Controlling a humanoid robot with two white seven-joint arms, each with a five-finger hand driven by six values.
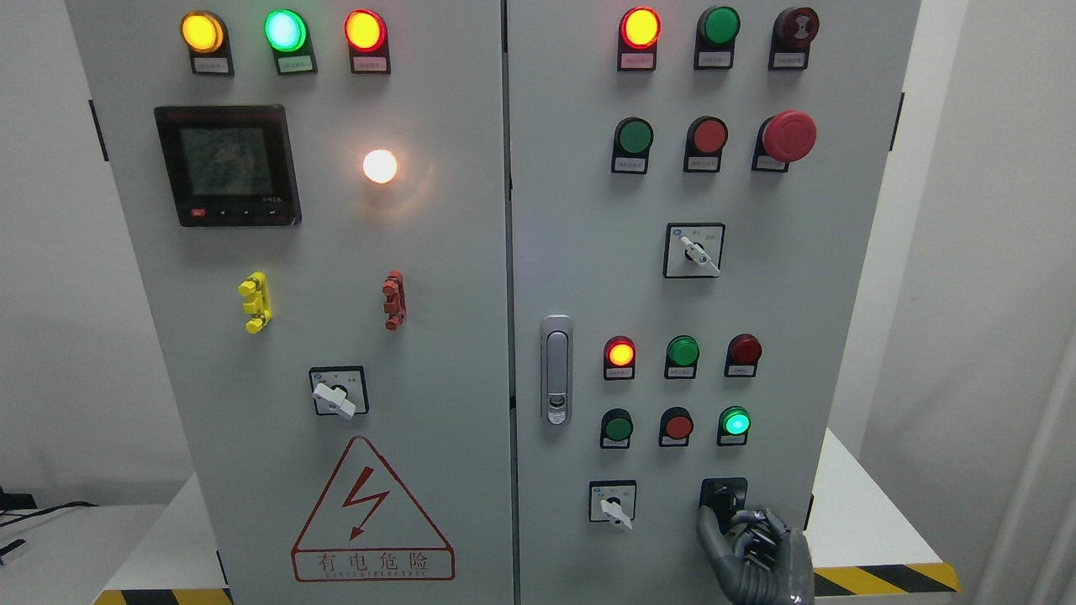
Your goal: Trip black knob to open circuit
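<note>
A big grey cabinet (pixel 471 336) with two doors fills the view. The black knob (pixel 721 497) sits low down on the right door, in the bottom row, to the right of a small white switch (pixel 614 504).

The right robot hand (pixel 752 550) comes up from the bottom edge, right of the middle. It is dark grey and shiny. One finger (pixel 709 525) points up and touches the lower part of the black knob. The other fingers are curled in toward the palm, just below and to the right of the knob. I cannot tell if the hand really grips the knob or only touches it.

Above the knob there is a bright green light (pixel 735 421), and higher up a glowing red light (pixel 620 354). A big red mushroom button (pixel 788 136) is near the top right. A silver door handle (pixel 556 368) stands at the left edge of the right door.

On the left door there is a dark screen (pixel 227 164), a glowing white lamp (pixel 380 165), and a red warning triangle (pixel 370 508) with a lightning bolt.

The cabinet stands on a white bench (pixel 866 521) with a yellow and black stripe on its near edge.
</note>
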